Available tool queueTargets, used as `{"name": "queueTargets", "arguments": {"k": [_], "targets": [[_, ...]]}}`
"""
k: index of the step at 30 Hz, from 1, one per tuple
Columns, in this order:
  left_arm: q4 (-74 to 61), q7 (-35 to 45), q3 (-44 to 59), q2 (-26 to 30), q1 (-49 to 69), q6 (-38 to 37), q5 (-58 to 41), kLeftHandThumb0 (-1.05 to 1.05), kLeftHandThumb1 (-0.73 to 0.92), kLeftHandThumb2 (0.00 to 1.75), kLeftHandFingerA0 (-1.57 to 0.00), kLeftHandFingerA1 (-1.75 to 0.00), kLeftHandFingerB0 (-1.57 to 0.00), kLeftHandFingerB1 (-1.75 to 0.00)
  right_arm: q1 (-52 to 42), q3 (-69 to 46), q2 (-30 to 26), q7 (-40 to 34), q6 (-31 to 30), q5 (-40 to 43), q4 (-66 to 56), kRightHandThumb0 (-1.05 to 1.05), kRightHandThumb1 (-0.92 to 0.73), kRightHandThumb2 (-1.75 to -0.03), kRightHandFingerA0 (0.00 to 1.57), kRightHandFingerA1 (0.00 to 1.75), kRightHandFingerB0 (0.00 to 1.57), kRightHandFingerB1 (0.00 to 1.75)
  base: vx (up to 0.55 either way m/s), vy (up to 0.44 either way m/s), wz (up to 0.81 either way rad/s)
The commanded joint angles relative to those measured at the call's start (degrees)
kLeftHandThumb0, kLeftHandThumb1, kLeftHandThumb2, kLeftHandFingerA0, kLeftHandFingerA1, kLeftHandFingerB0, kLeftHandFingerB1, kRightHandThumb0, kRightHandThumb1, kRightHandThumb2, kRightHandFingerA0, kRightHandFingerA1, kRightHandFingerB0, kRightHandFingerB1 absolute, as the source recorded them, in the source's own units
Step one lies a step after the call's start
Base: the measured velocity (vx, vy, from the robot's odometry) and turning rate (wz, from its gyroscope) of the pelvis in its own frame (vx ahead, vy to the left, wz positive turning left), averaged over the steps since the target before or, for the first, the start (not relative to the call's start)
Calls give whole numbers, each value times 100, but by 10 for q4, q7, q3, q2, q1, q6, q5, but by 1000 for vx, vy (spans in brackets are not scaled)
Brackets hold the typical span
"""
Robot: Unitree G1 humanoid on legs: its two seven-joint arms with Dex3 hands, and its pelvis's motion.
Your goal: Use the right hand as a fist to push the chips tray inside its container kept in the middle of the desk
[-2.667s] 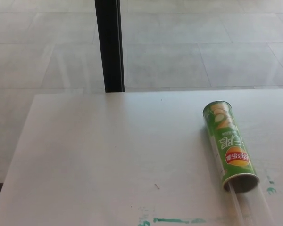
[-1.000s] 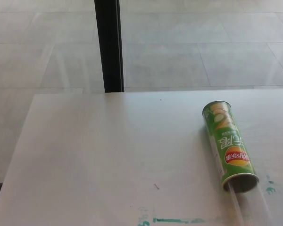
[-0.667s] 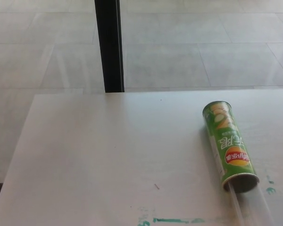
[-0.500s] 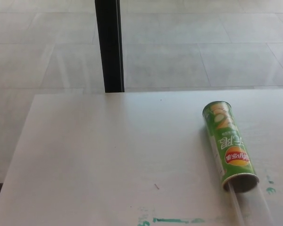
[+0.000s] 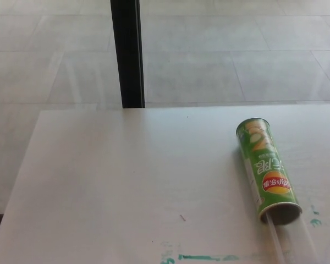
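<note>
The head view shows one white desk [image 5: 126, 176] and on it one green chips container [image 5: 267, 168], lying on its side toward the desk's right part rather than at its centre. The container's closed end points away toward the far edge of the desk, and its open mouth faces the near edge, tilted a little to the right. Out of that mouth sticks one clear plastic chips tray [image 5: 291, 239], partly inside the container and partly out, running on toward the bottom edge of the picture; how far it reaches cannot be told, since it leaves the frame. Just left of the tray, near the desk's front edge, lies one long green paint smear [image 5: 201, 257], and to the right of the container's mouth are a few smaller green spots [image 5: 316, 221]. Beyond the container, past the far edge of the desk, one black post [image 5: 126, 52] stands on the pale tiled floor [image 5: 236, 49]. Neither robot hand shows, so nothing can be said of their fingers.
</note>
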State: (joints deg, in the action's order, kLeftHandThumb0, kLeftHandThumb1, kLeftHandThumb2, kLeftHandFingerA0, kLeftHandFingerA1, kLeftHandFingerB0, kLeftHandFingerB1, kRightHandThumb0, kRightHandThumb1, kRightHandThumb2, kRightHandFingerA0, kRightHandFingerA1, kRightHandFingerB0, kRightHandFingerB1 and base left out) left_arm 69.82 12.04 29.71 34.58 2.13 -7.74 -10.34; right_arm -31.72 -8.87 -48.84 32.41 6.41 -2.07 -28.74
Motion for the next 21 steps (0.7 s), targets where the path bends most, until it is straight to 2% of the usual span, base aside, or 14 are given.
{"name": "queueTargets", "arguments": {"k": [1, 5, 6, 7, 8, 10, 11, 16, 21], "targets": [[5, -5, -4, 16, -1, -12, -2, -76, 92, 69, -55, -63, -49, -48, 31, 54, -5, 4, -68, -107, 12, -94, -45, -55, 124, 68, 92, 56, 0, 0, 0], [5, -6, -7, 16, 1, -20, 1, -75, 92, 71, -55, -64, -48, -49, 41, 76, 17, -33, -71, -161, 8, -100, -52, -58, 121, 76, 85, 66, 0, 0, 0], [6, -6, -7, 17, 0, -18, 1, -74, 92, 72, -55, -63, -48, -49, 43, 80, 24, -43, -68, -172, 11, -100, -34, -90, 118, 77, 84, 69, 0, 0, 0], [2, -9, -8, 16, 1, -20, 2, -74, 92, 71, -56, -65, -49, -50, 44, 84, 28, -49, -71, -184, 8, -103, -29, -91, 119, 80, 87, 73, 0, 0, 0], [2, -6, -6, 17, -2, -19, 0, -75, 92, 71, -54, -64, -48, -50, 52, 92, 44, -66, -77, -198, 9, -101, -54, -58, 122, 80, 84, 73, 0, 0, 0], [3, -7, -7, 17, -2, -22, 1, -75, 92, 71, -54, -64, -48, -50, 53, 97, 51, -71, -87, -212, 6, -102, -55, -58, 122, 80, 83, 75, 0, 0, 0], [4, -7, -7, 17, -3, -20, 1, -75, 92, 70, -55, -64, -47, -49, 53, 99, 57, -79, -87, -219, 9, -105, -32, -95, 122, 85, 85, 79, 0, 0, 0], [8, -7, 2, 14, -7, -13, -9, -75, 92, 68, -57, -65, -51, -50, 57, 119, 73, -109, -99, -284, 28, -103, -31, -96, 121, 89, 81, 83, 0, 0, 0], [7, -11, 2, 16, -9, -15, -6, -73, 92, 68, -59, -68, -52, -52, 75, 120, 96, -137, -99, -302, 37, -105, -32, -100, 123, 90, 77, 88, 0, 0, 0]]}}
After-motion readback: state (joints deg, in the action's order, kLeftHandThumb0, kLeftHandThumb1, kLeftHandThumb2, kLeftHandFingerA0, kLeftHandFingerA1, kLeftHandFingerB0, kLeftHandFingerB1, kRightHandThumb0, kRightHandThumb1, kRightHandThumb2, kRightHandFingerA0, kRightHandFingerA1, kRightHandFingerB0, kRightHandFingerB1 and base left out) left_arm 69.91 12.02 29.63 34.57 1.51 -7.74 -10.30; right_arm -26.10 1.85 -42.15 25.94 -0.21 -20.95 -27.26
